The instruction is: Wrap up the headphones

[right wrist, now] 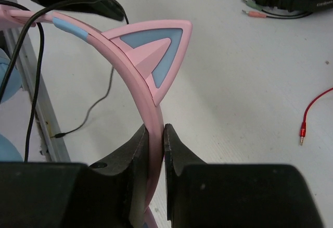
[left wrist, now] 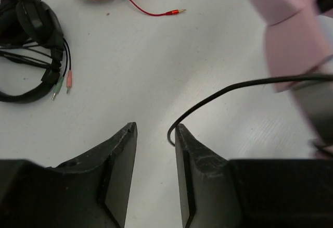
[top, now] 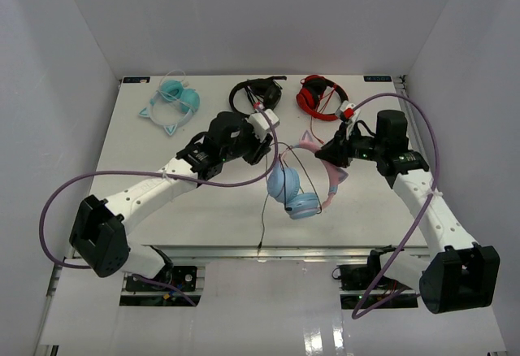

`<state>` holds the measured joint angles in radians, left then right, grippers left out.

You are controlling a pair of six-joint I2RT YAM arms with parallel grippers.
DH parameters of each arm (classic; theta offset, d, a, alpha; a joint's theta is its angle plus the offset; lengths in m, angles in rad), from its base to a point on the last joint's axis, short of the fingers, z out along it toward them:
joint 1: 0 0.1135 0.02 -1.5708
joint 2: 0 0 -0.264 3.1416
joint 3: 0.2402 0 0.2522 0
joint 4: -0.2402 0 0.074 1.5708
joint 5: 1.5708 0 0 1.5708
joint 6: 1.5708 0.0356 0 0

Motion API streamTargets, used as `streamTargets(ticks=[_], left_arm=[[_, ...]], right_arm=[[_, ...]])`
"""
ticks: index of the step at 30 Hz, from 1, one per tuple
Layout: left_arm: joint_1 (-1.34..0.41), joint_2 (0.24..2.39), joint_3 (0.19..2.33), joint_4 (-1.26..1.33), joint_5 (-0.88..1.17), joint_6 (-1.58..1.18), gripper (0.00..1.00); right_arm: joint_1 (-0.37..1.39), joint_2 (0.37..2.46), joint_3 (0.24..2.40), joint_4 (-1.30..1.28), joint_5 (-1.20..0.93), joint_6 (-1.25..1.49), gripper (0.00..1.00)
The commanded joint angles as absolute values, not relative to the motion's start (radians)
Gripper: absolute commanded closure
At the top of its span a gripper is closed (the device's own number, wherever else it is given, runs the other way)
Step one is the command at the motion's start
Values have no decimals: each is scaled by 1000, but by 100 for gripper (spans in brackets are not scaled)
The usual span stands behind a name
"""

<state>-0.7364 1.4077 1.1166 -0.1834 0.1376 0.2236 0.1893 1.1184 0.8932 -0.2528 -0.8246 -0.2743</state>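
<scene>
From above, you see the headphones (top: 296,193) just off the middle of the table (top: 146,149), toward 4 o'clock, with both arms meeting over them. The two light blue ear cups (top: 285,184) sit together and the pink headband (top: 334,179) arches away to their 3 o'clock. The right gripper (top: 329,154) meets that band from 1 o'clock, and the left gripper (top: 272,138) stands at 11 o'clock of the cups. The thin dark cable (top: 263,218) trails toward 6 o'clock, to the near edge. Along the far edge lie teal headphones (top: 173,100) at 10 o'clock, black headphones (top: 256,93) at 12 and red headphones (top: 321,96) at 1.

This view does not settle either grip for you; the wrist cameras do. Your right wrist view shows the right gripper (right wrist: 155,134) clamped on the headband (right wrist: 138,90), both fingers pressed against the pink strip just below a cat ear (right wrist: 156,51) with a blue centre. The cable (right wrist: 32,82) hangs at 9 o'clock.

Your left wrist view shows the left gripper (left wrist: 154,134) with its jaws parted and bare table between them. The cable (left wrist: 234,87) sweeps in from 3 o'clock and curls against the tip of one finger, not pinched. The headband (left wrist: 291,25) blurs past at 2 o'clock. A red plug (left wrist: 177,11) lies at 12 o'clock.
</scene>
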Motion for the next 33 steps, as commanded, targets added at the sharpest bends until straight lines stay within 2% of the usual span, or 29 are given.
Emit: streamTargets(ticks=[1, 7, 9, 11, 13, 14, 18, 22, 27, 30, 33], left_arm=[[-675, 1393, 1026, 69, 293, -13, 41], [-596, 1313, 892, 276, 316, -186, 32], [-586, 1261, 799, 361, 328, -220, 23], [-581, 1223, 712, 426, 344, -243, 20], [-581, 1209, 640, 492, 369, -266, 5], [-581, 1209, 611, 510, 384, -279, 2], [-581, 1215, 478, 598, 419, -315, 2], [-581, 1241, 443, 623, 450, -305, 2], [-592, 1392, 427, 745, 568, -351, 2], [-617, 1502, 428, 793, 569, -363, 3], [-663, 1591, 445, 832, 543, -370, 8]], right_arm=[[166, 1117, 987, -236, -990, -152, 92], [151, 1112, 1010, -235, -949, -93, 92], [147, 1116, 1027, -236, -927, -69, 92], [144, 1122, 1042, -236, -912, -47, 92], [144, 1135, 1053, -235, -905, -27, 92], [144, 1140, 1059, -236, -903, -18, 92], [144, 1154, 1068, -240, -893, 10, 92], [144, 1156, 1066, -248, -881, 18, 92], [144, 1172, 1063, -241, -896, 34, 92], [144, 1169, 1060, -240, -893, 34, 92], [144, 1167, 1058, -240, -894, 34, 92]])
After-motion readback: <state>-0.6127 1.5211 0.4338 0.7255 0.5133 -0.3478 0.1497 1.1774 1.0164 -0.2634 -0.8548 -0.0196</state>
